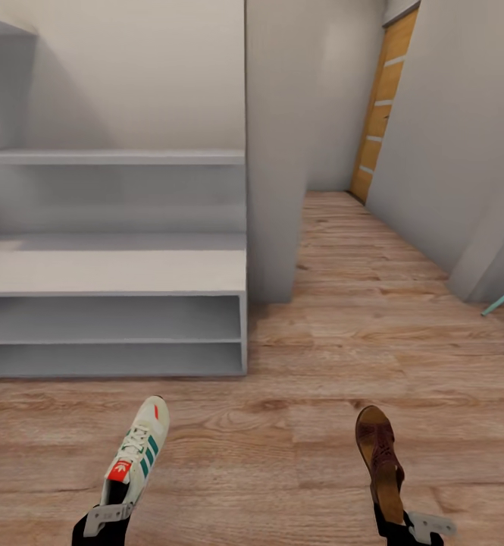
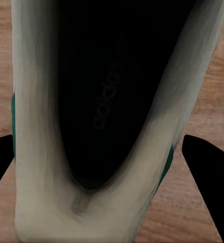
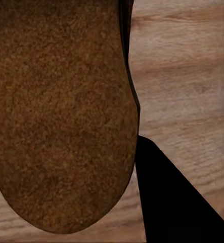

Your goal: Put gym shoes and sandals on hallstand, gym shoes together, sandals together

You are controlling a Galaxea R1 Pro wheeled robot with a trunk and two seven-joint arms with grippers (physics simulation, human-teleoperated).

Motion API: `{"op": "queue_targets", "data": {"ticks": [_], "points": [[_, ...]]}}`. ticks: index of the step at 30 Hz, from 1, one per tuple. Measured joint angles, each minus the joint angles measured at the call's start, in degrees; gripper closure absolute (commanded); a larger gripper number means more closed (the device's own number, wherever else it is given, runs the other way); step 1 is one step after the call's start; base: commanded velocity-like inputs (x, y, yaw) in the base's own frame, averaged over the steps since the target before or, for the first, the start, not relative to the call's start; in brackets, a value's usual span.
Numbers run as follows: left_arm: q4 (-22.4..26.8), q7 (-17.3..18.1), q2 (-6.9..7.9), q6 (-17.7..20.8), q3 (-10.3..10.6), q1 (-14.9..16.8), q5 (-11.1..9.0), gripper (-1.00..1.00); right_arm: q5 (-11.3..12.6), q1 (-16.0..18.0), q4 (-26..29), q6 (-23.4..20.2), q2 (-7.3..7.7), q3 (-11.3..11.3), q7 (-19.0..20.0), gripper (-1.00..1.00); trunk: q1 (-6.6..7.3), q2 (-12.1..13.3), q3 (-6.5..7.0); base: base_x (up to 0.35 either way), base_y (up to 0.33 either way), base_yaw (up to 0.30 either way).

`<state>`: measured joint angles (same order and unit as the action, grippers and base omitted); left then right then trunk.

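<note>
Floorboards (image 1: 282, 455) of wood-grain laminate run past the pale grey shoe rack (image 1: 115, 273), whose shelves stand bare, toward an orange door (image 1: 380, 106). The left gripper (image 1: 108, 519) is clamped on a white sneaker (image 1: 136, 451) at its heel; "adidas" reads on its dark insole (image 2: 109, 101). The right gripper (image 1: 407, 527) is clamped on a brown sandal (image 1: 380, 462) with a woven strap and grainy footbed (image 3: 61, 116).

Both tools' tips on either side of shoe heels

I read one marking: the word "adidas", faint, printed on the dark insole of the gym shoe (image 2: 109, 96). I find nothing else legible.
</note>
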<state>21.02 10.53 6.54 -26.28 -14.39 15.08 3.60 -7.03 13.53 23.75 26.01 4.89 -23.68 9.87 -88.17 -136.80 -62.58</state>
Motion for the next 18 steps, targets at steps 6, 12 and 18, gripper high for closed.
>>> {"op": "queue_targets", "data": {"ticks": [6,12,18], "points": [[-0.02,0.0,-0.28,0.0,-0.01,0.0,-0.01,1.0,-0.08,-0.03,-0.15,-0.06,0.41,0.0,0.05,1.0,-0.01,0.0,0.0,-0.07,-0.164,0.0],[0.73,-0.04,-0.68,0.31,-0.2,0.01,0.12,1.0,-0.11,0.0,-0.31,-0.11,0.66,0.07,0.12,1.0,0.0,0.0,0.0,-0.012,-0.02,0.0],[1.09,0.01,-0.76,2.23,-0.02,0.96,0.1,1.0,-0.09,-0.01,-0.32,-0.16,2.06,0.05,0.16,1.0,0.0,0.0,0.0,-0.001,-0.001,0.0]]}}
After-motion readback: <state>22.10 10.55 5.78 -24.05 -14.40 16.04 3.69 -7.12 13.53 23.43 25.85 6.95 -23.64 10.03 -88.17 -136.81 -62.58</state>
